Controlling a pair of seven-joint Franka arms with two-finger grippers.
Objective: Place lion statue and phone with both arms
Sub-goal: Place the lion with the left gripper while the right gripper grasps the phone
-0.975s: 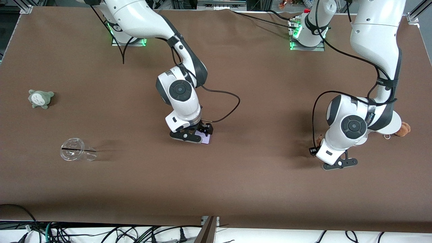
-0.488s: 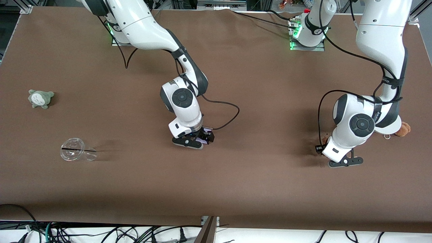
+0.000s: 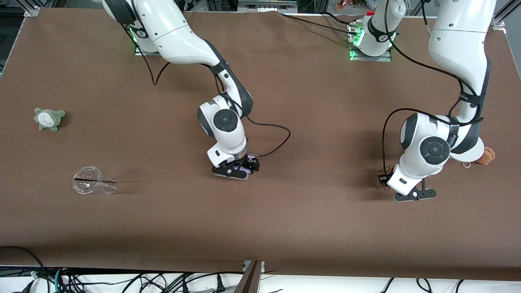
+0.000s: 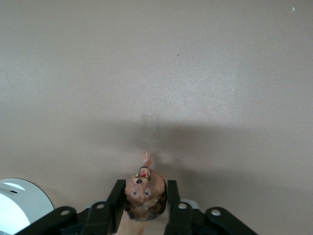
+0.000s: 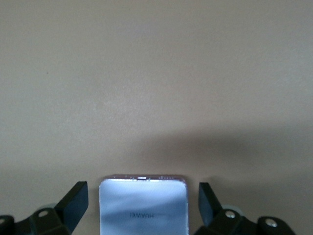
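Note:
The phone (image 5: pixel 144 208) is a pale lavender slab that sits between my right gripper's open fingers, with a gap on each side. In the front view only a sliver of the phone (image 3: pixel 245 166) shows under the right gripper (image 3: pixel 238 169), which is low at the middle of the table. The lion statue (image 4: pixel 145 195) is orange-brown with a darker mane, and its head points down at the cloth. My left gripper (image 4: pixel 144 188) is shut on it. In the front view the left gripper (image 3: pixel 401 190) is low over the table toward the left arm's end, and its hand covers the statue.
A grey-green plush (image 3: pixel 49 119) and a clear plastic cup (image 3: pixel 93 185) on its side lie toward the right arm's end. A brown plush with a metal ring (image 3: pixel 485 156) lies beside the left arm's wrist. The table is covered with a brown cloth (image 3: pixel 309 228).
My right gripper has moved down toward the table and now covers more of the phone. My left gripper has moved a little toward its own end of the table with the lion.

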